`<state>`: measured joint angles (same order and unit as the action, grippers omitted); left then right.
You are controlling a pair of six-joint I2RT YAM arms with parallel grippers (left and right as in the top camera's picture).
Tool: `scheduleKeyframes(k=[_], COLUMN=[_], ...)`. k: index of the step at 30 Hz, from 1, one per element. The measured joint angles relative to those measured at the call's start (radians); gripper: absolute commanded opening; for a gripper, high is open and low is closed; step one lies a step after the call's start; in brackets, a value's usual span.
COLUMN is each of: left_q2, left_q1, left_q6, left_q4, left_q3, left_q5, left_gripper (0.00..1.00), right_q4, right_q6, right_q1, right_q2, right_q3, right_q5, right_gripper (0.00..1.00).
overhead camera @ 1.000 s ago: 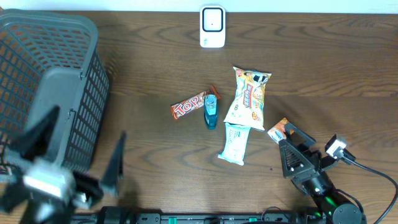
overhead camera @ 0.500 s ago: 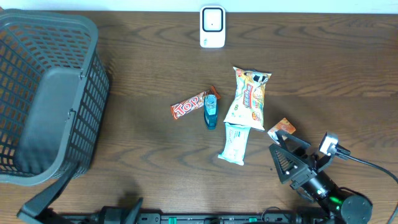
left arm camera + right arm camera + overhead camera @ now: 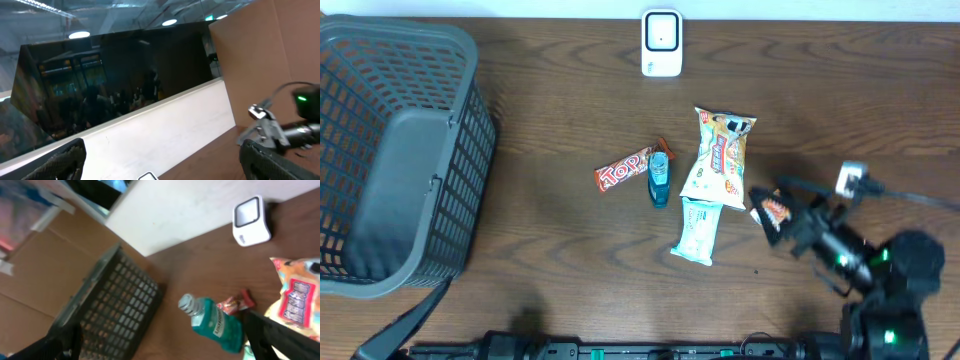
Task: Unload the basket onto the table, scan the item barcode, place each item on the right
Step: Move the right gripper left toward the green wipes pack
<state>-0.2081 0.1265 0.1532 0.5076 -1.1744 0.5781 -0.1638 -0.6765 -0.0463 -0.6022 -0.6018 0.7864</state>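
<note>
Overhead: count five items mid-bench point(image 3: 550, 240): candy bar point(image 3: 622, 172), mouthwash point(image 3: 660, 178), snack bag point(image 3: 720, 160), white pack point(image 3: 700, 230), orange pack point(image 3: 772, 211). Note scanner point(image 3: 661, 42) at far edge, well apart from all of them; basket point(image 3: 470, 160) at left.

Place right tool point(image 3: 786, 212) at the orange pack, over right side of bench. Read jaws as spread wide, the pack showing through one finger's frame, going by overhead; cannot tell whether touching or just above. In right wrist view, find both fingers at the lower corners with nothing between them. Enter as open, empty. Same view: mouthwash lying down beside the candy bar's end, snack bag to its right, scanner beyond, basket to the left.

Place left tool point(image 3: 161, 155) off the work, with only a sliver of arm at overhead's lower left corner. In left wrist view, see wall, dark window, ceiling lights and the right tool at the right edge, fingers far apart, nothing held. Enter as open.

Progress, judged: none of the scan done. No item lifted, none near scanner. Take orange pack as the likely pick, being nearest the right tool; a guess only. Left to do: close on it, lift, carry to scanner, turn barcode to scanner face. Cannot make out a barcode on any pack from here.
</note>
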Motion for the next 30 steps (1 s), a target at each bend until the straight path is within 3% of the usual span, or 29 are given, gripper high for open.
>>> scheduleKeyframes(k=[11,30], left_q2=[0.003,0.011], left_q1=[-0.071,-0.072], left_q6=[-0.027,-0.03], left_q4=[-0.094,-0.166], left_q3=[0.056,0.057], left_q5=[0.0,0.0], left_gripper=[0.98,0.98], right_q4=[-0.249,-0.537], right_q6=[0.232,0.314], right_q1=[0.074,0.138], right_q2=[-0.385,-0.419], right_q3=[-0.279,-0.293], right_q5=[-0.164,-0.352], right_gripper=[0.99,0.99])
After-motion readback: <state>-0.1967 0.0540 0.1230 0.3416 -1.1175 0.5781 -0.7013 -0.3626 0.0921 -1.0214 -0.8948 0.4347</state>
